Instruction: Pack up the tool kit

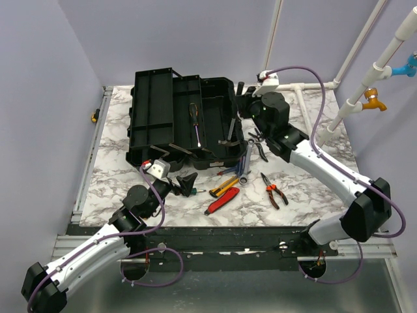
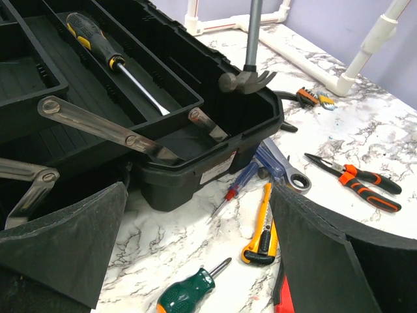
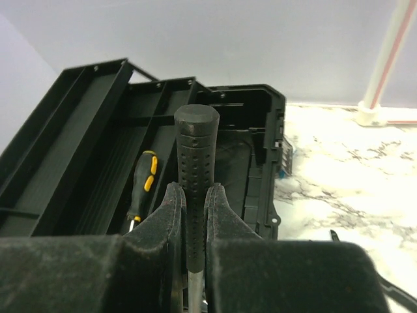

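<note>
Toolbox sits open at the upper middle of the overhead view, on the marble surface, with its trays spread out to the left. Only the right wrist view shows the grip: the right fingers are nearly closed, pinching the black rubber handle of the hammer from both sides. The left wrist view shows the hammer's claw head, which hangs downward at the rim of the toolbox's right end; whether it touches the rim cannot be told. That view also shows the left fingers spread wide with nothing between them, well above the surface just in front of the toolbox. One black-and-yellow screwdriver lies in a tray. Loose on the surface, below and to the right of the toolbox, are two more: a green screwdriver and a blue-and-red screwdriver. There are also two pairs of pliers, the orange pliers and the black pliers, along with one yellow knife, one red-handled tool and one ratchet wrench. The right arm rises from the lower right, bends at its elbow and reaches up-left over the toolbox. The left arm stretches in from the lower left.
</note>
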Motion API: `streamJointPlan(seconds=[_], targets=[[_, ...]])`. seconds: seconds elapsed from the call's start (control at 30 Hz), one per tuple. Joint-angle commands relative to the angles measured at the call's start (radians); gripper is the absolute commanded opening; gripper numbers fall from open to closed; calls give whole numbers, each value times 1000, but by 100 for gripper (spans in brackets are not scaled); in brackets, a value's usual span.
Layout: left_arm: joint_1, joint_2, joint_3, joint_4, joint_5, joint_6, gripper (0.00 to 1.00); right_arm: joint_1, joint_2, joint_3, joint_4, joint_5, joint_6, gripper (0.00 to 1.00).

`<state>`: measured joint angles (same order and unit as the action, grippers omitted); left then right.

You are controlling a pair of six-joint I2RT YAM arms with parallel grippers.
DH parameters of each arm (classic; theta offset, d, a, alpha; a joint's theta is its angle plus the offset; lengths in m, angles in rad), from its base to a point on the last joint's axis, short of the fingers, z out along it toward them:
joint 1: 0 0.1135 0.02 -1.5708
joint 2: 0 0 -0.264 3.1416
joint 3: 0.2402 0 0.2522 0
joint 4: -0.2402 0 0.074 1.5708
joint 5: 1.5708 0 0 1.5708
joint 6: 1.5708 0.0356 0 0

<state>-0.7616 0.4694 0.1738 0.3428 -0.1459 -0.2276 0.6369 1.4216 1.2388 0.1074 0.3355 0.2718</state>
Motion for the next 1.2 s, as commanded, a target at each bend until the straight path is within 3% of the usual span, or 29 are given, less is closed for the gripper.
streamJointPlan(seconds=[0.0, 0.1, 0.6, 0.8, 0.87, 0.97, 1.03, 1.17], targets=[[-2, -3, 33, 12, 18, 11, 95, 4, 71, 66, 86, -198, -118, 1], [-1, 1, 32, 13, 20, 11, 95, 4, 124, 95, 73, -273, -147, 1], [-2, 17, 38, 16, 23, 13, 95, 4, 363, 252, -91, -367, -141, 1], [-2, 11, 37, 13, 21, 13, 95, 4, 480, 353, -211, -289, -110, 1], [-2, 12, 36, 12, 20, 14, 95, 3, 510, 389, -246, -271, -102, 16], [-2, 11, 36, 12, 19, 14, 95, 4, 534, 441, -303, -220, -78, 80], [-1, 12, 37, 10, 19, 14, 95, 4, 518, 452, -317, -185, -62, 86], [-2, 10, 37, 10, 19, 14, 95, 4, 417, 374, -267, -184, -62, 86]])
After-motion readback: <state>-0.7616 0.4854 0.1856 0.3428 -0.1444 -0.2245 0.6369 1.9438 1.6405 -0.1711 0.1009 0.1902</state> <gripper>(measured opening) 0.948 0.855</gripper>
